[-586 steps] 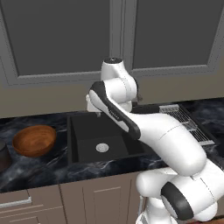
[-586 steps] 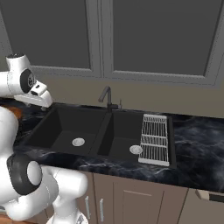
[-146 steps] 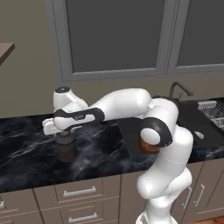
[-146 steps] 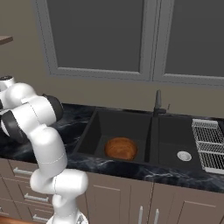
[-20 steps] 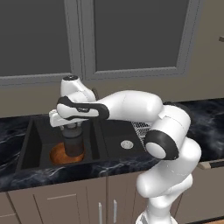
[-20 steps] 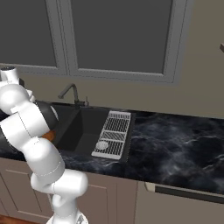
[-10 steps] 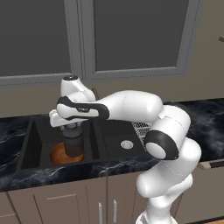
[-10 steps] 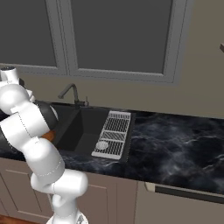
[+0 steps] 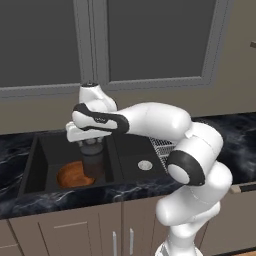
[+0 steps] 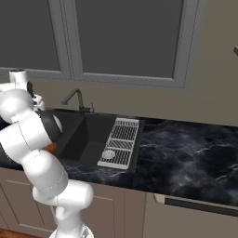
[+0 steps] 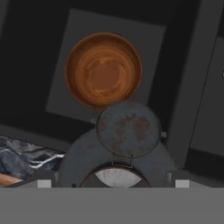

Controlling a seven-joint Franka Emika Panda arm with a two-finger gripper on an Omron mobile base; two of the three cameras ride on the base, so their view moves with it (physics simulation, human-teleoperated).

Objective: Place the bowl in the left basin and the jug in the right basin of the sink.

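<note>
Gripping the jug [image 9: 93, 161] between widely spread fingers, my gripper [image 9: 93, 148] hangs over the left basin [image 9: 47, 152] of the sink [image 9: 120, 152], near its centre divider. The bowl [image 11: 103, 70] lies on that basin's floor, just beside the jug. The right basin [image 9: 136, 155] shows its silver drain [image 9: 145, 164].

You see a shiny red-brown bowl [image 9: 73, 174] with wood swirls. The jug [image 9: 93, 157] is dark brown, and its round cap [image 11: 128, 129] looks grey with rusty red spots. The sink [image 9: 36, 161] is flat black. The counter [image 10: 195, 148] is black with thin white veins. The rack [image 10: 119, 142] is silver.
</note>
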